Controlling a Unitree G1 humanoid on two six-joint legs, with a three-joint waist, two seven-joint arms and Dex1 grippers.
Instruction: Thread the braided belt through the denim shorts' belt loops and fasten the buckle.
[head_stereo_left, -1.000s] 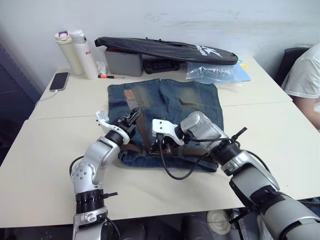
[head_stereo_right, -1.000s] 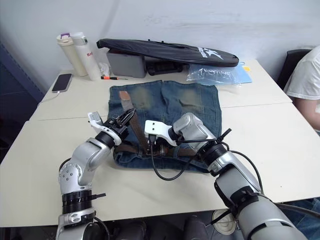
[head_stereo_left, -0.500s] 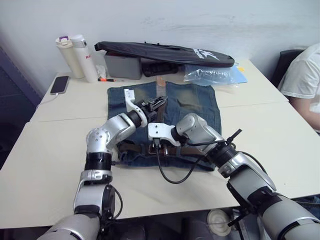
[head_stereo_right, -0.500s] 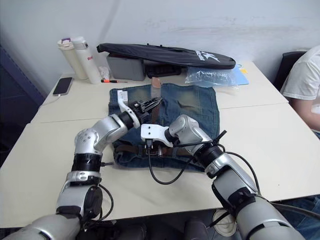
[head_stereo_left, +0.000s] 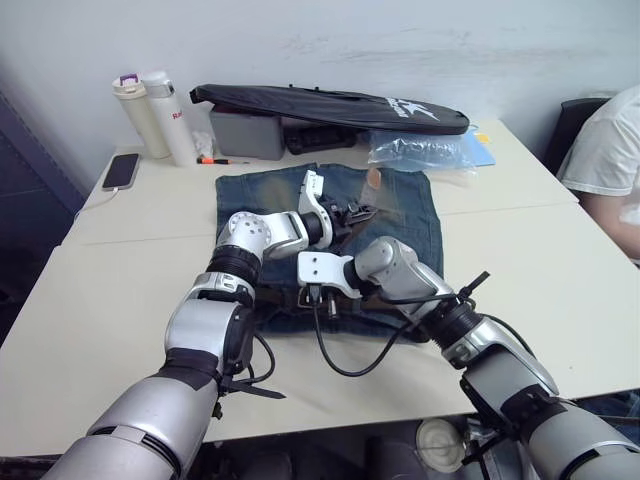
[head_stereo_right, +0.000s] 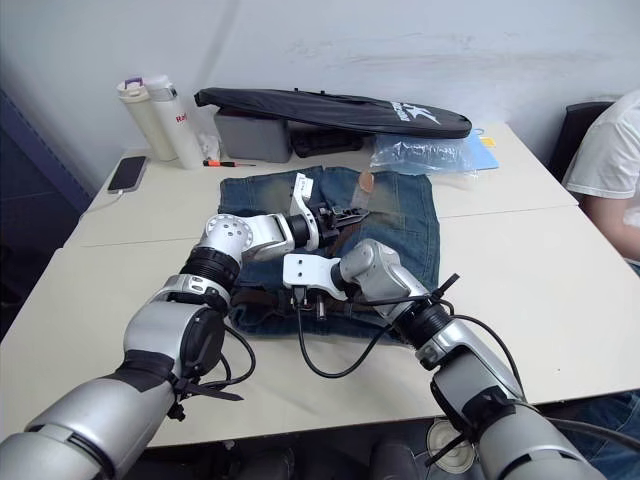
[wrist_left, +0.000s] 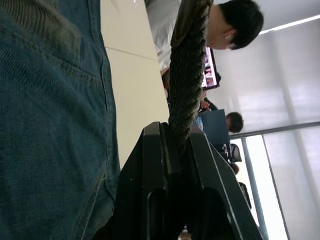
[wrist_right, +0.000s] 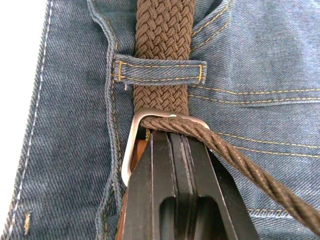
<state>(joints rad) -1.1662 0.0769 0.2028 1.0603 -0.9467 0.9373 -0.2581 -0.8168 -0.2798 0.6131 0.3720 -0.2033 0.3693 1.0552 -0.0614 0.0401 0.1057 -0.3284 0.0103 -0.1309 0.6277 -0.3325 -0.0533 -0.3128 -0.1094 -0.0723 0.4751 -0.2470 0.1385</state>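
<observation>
The denim shorts (head_stereo_left: 405, 215) lie flat on the table, waistband toward me. The braided belt (wrist_right: 162, 50) runs under one of the belt loops (wrist_right: 160, 71) and through the silver buckle (wrist_right: 131, 145). My right gripper (wrist_right: 172, 134) is shut at the buckle, its tips inside the frame; in the head views it sits at the waistband (head_stereo_left: 315, 296). Over the middle of the shorts, my left gripper (head_stereo_left: 352, 212) is shut on the belt's free end (wrist_left: 187, 75). That end's tan tip (head_stereo_left: 372, 178) sticks up past the fingers.
A long black zipped bag (head_stereo_left: 330, 102), a grey box (head_stereo_left: 245, 128) and a plastic bag (head_stereo_left: 425, 148) line the far edge. Two bottles (head_stereo_left: 150, 110) and a phone (head_stereo_left: 120, 170) are far left. A person (head_stereo_left: 605, 150) sits at the right. A black cable (head_stereo_left: 350, 365) loops near the front edge.
My left gripper has swung from the waistband's left side to the right and away from me, over the shorts' middle, carrying the belt's free end. The right gripper stays at the buckle.
</observation>
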